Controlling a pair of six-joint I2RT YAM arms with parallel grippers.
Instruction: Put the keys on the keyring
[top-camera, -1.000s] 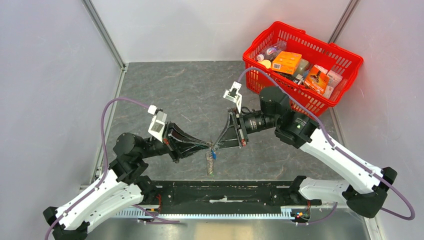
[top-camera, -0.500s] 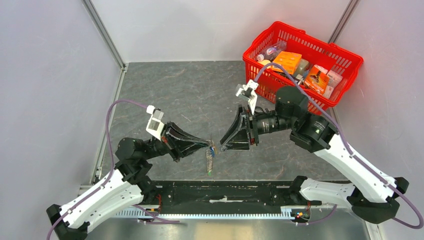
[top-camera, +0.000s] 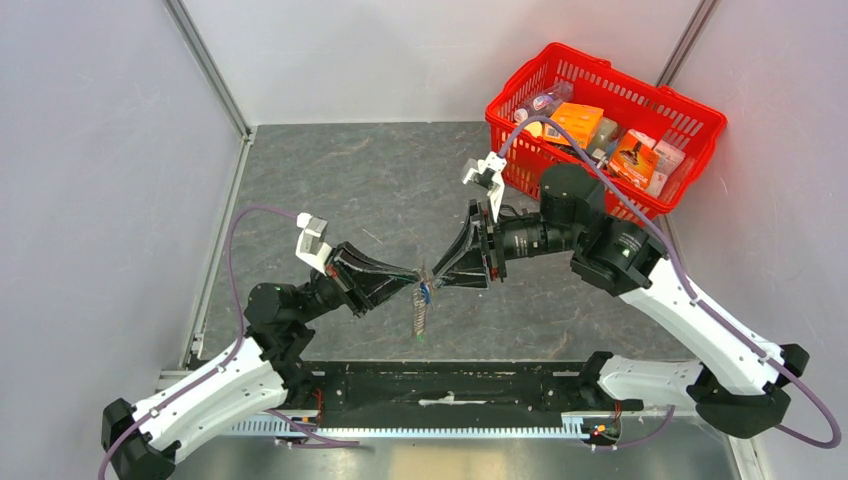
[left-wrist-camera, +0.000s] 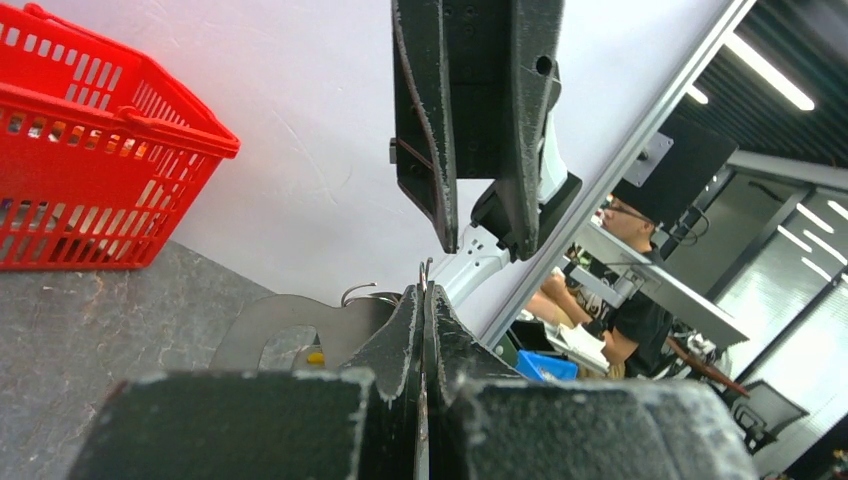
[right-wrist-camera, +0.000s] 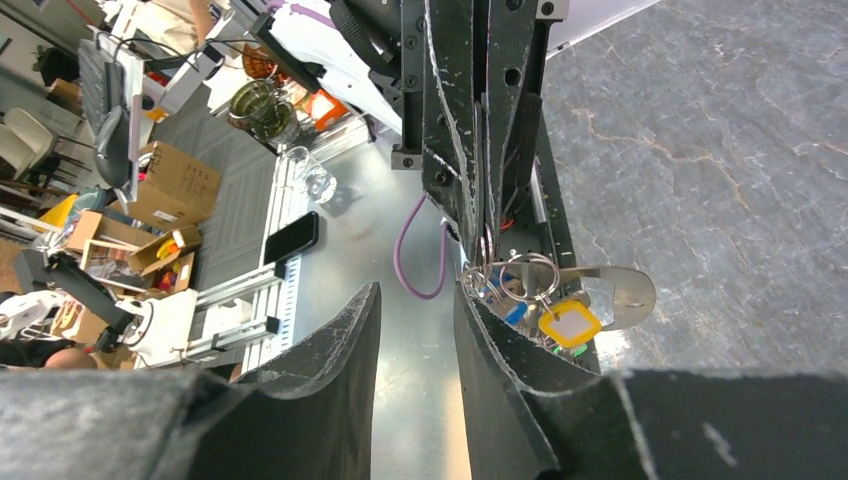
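Note:
My left gripper (top-camera: 417, 279) is shut on a thin wire ring of the keyring (top-camera: 420, 312), which hangs below it above the table. In the left wrist view the ring's edge (left-wrist-camera: 424, 270) pokes out between my closed fingertips, with the grey loop (left-wrist-camera: 290, 318) to the left. My right gripper (top-camera: 438, 282) is open and empty, tip to tip with the left one. In the right wrist view the rings (right-wrist-camera: 522, 274), a yellow tag (right-wrist-camera: 568, 325), a blue key head (right-wrist-camera: 515, 312) and the grey loop (right-wrist-camera: 626, 295) hang just outside my right finger (right-wrist-camera: 490, 330).
A red basket (top-camera: 604, 196) full of packets and bottles stands at the back right, behind the right arm. It also shows in the left wrist view (left-wrist-camera: 100, 100). Grey walls enclose the table on three sides. The black mounting rail (top-camera: 450, 385) runs along the near edge.
The right gripper drew back to the right, then came in again to the keyring's tip. The left gripper kept its hold and shifted slightly.

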